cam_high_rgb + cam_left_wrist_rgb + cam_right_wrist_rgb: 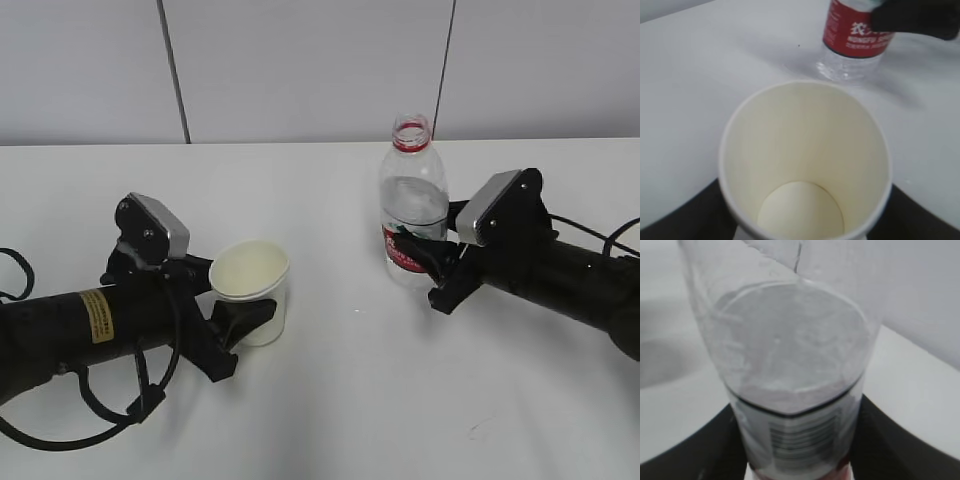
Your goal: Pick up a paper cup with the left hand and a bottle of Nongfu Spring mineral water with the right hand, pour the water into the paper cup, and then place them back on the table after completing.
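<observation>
The paper cup (252, 285) is white, empty inside and stands on the white table (350, 400). My left gripper (240, 298) is part open around the cup, with black fingers (682, 215) on both of its sides in the left wrist view. The Nongfu Spring bottle (412, 200) has no cap, a red neck ring and a red label. It stands upright, partly filled with clear water (790, 345). My right gripper (422, 257) is shut on the bottle at label height, with fingers (900, 440) pressed on both sides. The bottle's base (850, 60) shows beyond the cup (805, 150).
A grey panelled wall (300, 60) runs behind the table's far edge. Black cables (100, 400) loop under the left arm near the front left. White tabletop lies between the cup and the bottle.
</observation>
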